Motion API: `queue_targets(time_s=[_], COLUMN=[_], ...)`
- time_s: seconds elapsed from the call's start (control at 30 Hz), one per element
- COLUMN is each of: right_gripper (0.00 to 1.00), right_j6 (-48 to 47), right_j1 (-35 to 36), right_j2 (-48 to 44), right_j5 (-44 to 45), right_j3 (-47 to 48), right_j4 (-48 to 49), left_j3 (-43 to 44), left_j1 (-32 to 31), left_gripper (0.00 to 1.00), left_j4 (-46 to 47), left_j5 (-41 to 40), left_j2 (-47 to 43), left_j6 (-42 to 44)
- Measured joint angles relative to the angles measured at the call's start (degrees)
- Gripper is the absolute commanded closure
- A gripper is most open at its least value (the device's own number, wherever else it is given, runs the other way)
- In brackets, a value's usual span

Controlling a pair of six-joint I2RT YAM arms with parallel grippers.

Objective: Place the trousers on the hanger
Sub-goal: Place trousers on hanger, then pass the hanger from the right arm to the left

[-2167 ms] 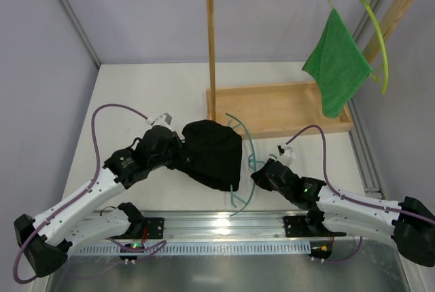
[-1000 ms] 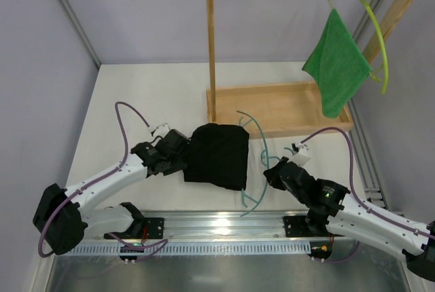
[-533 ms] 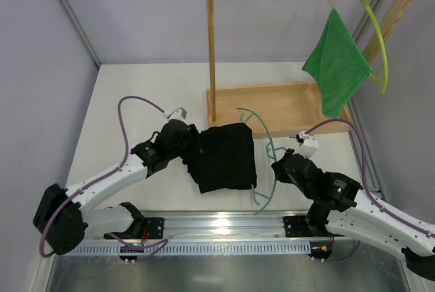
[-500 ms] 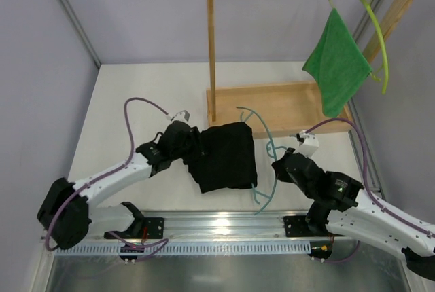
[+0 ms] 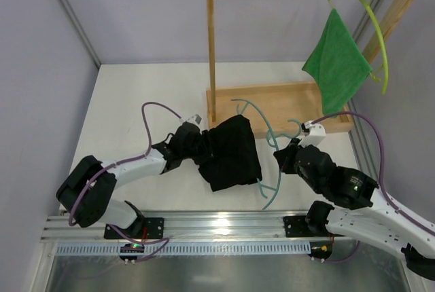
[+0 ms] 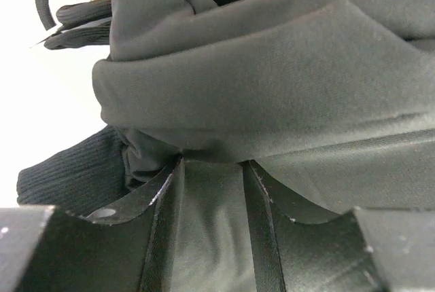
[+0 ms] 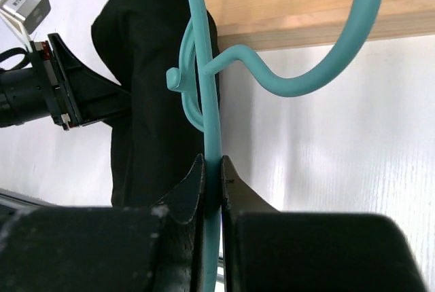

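The black trousers (image 5: 231, 153) hang bunched in a thick fold over the table, and my left gripper (image 5: 202, 144) is part open at their left edge. In the left wrist view the fabric (image 6: 272, 68) fills the frame and a fold sits between the parted fingers (image 6: 163, 200) of that gripper (image 6: 211, 193). The teal hanger (image 5: 279, 185) stands on edge just right of the trousers, its hook (image 7: 299, 81) toward the wooden tray. My right gripper (image 5: 282, 159) is shut on the hanger's thin bar (image 7: 204, 68); the jaws (image 7: 212, 170) pinch it tight. The trousers (image 7: 146, 88) lie just left of the bar.
A wooden rack with a tray base (image 5: 285, 105) stands at the back right. A green cloth (image 5: 338, 64) hangs from a yellow-green hanger (image 5: 377, 27) on its top rod. A metal rail (image 5: 224, 227) runs along the near edge.
My left arm has stretched out to the right and carried the trousers right and down. My right gripper has lifted the hanger toward the tray and swung its hook that way.
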Motion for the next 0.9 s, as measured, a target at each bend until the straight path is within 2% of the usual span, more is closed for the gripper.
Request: queue_targets(time_s=[0.2,0.3,0.43,0.57,0.73,0.9], right_gripper=[0.96,0.96,0.96,0.96,0.96,0.96], right_j6=[-4.04,-6.01,-7.85,-9.09,-10.34,-11.02], right_j1=[0.0,0.0,0.0,0.0,0.0,0.0], right_j2=[4.68,6.97,7.17,7.17,7.67,8.44], right_j5=[2.32,3.26,3.69,4.15,4.33,4.22], right_j3=[8.28,13.11,15.78,16.46,16.59,17.18], right_j4=[-5.73,-8.85,-10.29,-11.37,-11.39,-11.28], left_j3=[3.23,4.31,7.41,14.71,20.13,22.67], left_j1=[-0.11,-0.11,-0.11,-0.11,-0.11,-1.11], left_gripper=[0.54,0.46,0.39,0.29,0.23,0.18], left_j4=[-1.77,-3.93,-9.77,-13.7,-9.29,-2.99], left_j5=[0.17,0.13,-0.13,-0.52,1.38,4.13], left_j2=[1.92,1.01,-4.0,-11.3,-17.07,-10.05], left_j6=[0.15,0.22,1.14,1.18,-5.11,-13.81])
